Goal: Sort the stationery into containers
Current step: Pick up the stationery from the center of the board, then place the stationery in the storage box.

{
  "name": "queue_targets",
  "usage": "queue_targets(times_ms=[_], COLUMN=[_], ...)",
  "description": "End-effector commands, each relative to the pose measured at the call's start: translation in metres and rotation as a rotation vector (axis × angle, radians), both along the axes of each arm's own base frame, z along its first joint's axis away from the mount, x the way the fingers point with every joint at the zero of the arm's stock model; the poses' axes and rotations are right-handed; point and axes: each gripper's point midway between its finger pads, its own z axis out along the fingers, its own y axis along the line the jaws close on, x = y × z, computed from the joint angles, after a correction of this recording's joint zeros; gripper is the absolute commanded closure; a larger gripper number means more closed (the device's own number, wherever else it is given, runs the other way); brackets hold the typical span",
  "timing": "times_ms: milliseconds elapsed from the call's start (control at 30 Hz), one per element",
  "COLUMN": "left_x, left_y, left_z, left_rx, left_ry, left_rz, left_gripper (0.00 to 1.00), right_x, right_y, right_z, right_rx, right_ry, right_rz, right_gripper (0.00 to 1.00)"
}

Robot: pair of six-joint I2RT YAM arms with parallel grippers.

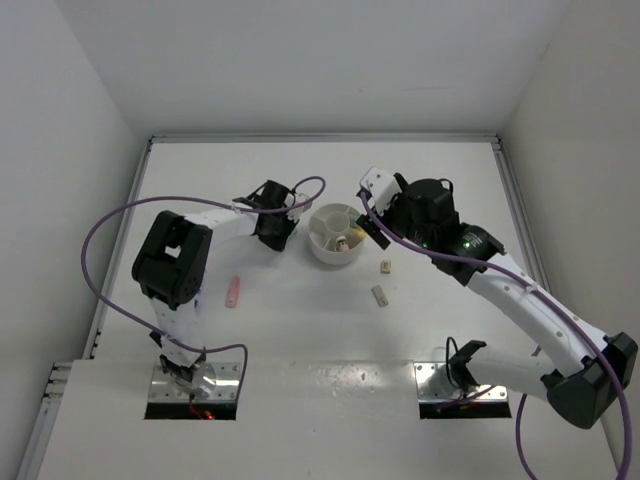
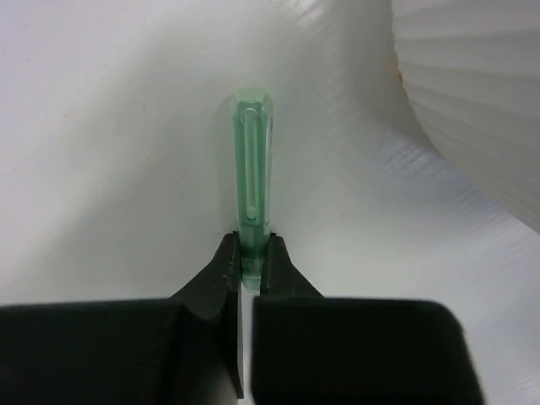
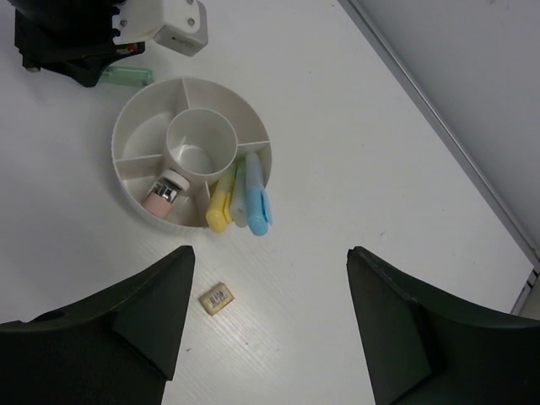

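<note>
Our left gripper [image 2: 251,257] pinches the translucent green marker [image 2: 252,160] by one end, the ribbed white organiser [image 2: 472,93] curving just to its right. Our right gripper [image 3: 268,316] hangs spread, organiser ahead, table edge [image 3: 439,126] well right.

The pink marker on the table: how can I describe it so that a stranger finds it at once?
Find the round white organiser in the middle of the table, then look left and toward the near edge. The pink marker lies there alone on bare table. The tan erasers lie right of the organiser, and the only other pink piece sits inside a compartment.
</note>
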Motion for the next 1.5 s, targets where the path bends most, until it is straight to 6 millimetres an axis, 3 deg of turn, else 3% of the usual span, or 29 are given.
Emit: queue_targets(times_ms=[0, 67, 100, 167, 200, 267, 367, 500, 600, 667, 733, 833, 933, 1100, 1133, 1200, 1267, 1300, 1367, 1467], left_x=[-0.003, 0.004, 0.007, 0.008, 0.01, 0.001, -0.003, 0.001, -0.015, -0.03, -0.037, -0.035, -0.037, -0.046, -0.044, -0.043, -0.047, -0.049, -0.047, -0.044], left_y=[0.009, 0.014, 0.013, 0.002, -0.007, -0.034, -0.05, -0.05, -0.066, -0.089, -0.095, -0.093, -0.097, -0.12, -0.119, -0.113, -0.11, -0.107, -0.103, -0.096], left_z=[0.008, 0.028, 0.053, 0.083, 0.111, 0.135, 0.169, 0.184, 0.2, 0.217, 0.234, 0.25, 0.258, 0.234, 0.233, 0.214, 0.215, 0.204, 0.206, 0.193], left_rx=[0.032, 0.032, -0.006, -0.09, -0.161, -0.286, -0.382, -0.363, -0.545, -0.781, -0.891, -0.928, -0.967, -0.956, -0.957, -0.931, -0.946, -0.926, -0.942, -0.936], left_ry=[0.005, -0.051, -0.105, -0.149, -0.197, -0.211, -0.277, -0.296, -0.161, -0.011, 0.076, 0.041, 0.075, 0.232, 0.228, 0.24, 0.242, 0.249, 0.245, 0.259], left_rz=[0.061, 0.118, 0.152, 0.154, 0.139, 0.053, 0.0, 0.05, 0.101, 0.206, 0.371, 0.51, 0.53, 0.553, 0.573, 0.65, 0.673, 0.69, 0.706, 0.788], left_gripper=[1.0, 1.0, 1.0, 1.0, 1.0, 1.0, 1.0, 1.0, 1.0, 1.0, 1.0, 1.0, 1.0, 1.0, 1.0, 1.0, 1.0, 1.0, 1.0, 1.0], right_x=[0.001, 0.001, 0.001, 0.002, 0.002, 0.003, 0.003, 0.002, 0.001, 0.003, 0.003, 0.005, 0.005, 0.006, 0.006, 0.005, 0.003, 0.003, 0.003, 0.004], right_y=[0.005, 0.003, 0.003, 0.005, 0.005, 0.005, 0.008, 0.007, 0.004, 0.006, 0.006, 0.005, 0.005, 0.002, 0.002, 0.001, 0.0, 0.0, 0.0, -0.004], right_z=[0.018, 0.014, 0.013, 0.01, 0.005, 0.002, -0.001, -0.005, -0.014, -0.015, -0.016, -0.019, -0.019, -0.019, -0.019, -0.015, -0.015, -0.015, -0.015, -0.012], right_rx=[0.061, 0.059, 0.059, 0.057, 0.046, 0.041, 0.039, 0.034, 0.02, 0.02, 0.019, 0.011, 0.011, 0.011, 0.011, 0.017, 0.018, 0.018, 0.018, 0.024], right_ry=[-0.046, -0.036, -0.036, -0.026, -0.011, -0.003, 0.007, 0.014, 0.027, 0.028, 0.028, 0.034, 0.034, 0.033, 0.033, 0.025, 0.023, 0.023, 0.023, 0.014], right_rz=[0.008, 0.007, 0.007, 0.015, 0.015, 0.015, 0.023, 0.022, 0.014, 0.014, 0.014, 0.006, 0.006, -0.004, -0.004, -0.003, -0.003, -0.003, -0.003, -0.012], right_gripper=[0.27, 0.27, 0.27, 0.27, 0.27, 0.27, 0.27, 0.27, 0.27, 0.27, 0.27, 0.27, 0.27, 0.27, 0.27, 0.27, 0.27, 0.27, 0.27, 0.27])
